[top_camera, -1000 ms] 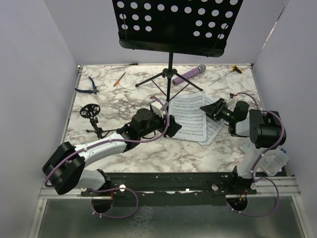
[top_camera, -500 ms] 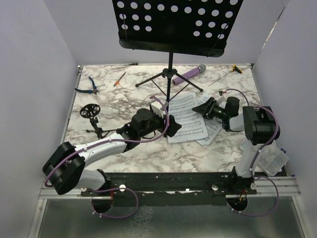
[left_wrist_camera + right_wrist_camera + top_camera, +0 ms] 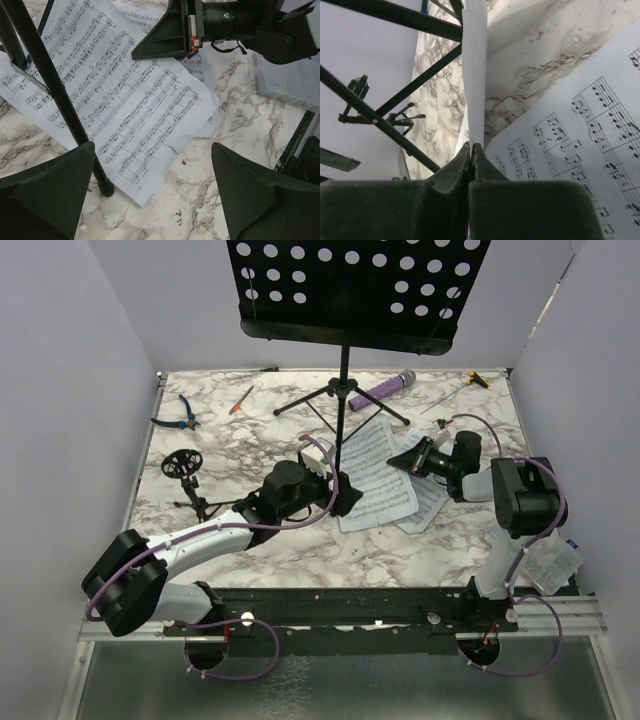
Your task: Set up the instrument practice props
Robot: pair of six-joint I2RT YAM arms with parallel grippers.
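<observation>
The right hand (image 3: 470,147) is pinched shut on an edge of the white sheet-music pages (image 3: 378,480), which lie in the middle of the counter (image 3: 320,550) at the feet of the tall music stand (image 3: 343,380). The left hand (image 3: 343,492) hangs wide open over their near corner. With so thin a bite, I'd say a lift might take only one sheet or let it slip, and the paper could crease against the stand leg (image 3: 55,100) slanting over it.

Table (image 3: 400,550) is viewed whole from above and behind its near edge, facing the far edge. Left wrist view is set close, aimed across the sheet-music pages (image 3: 115,100) toward the right edge. Right wrist view (closest of all) is aimed toward the left edge; the pages are shared by all three.
</observation>
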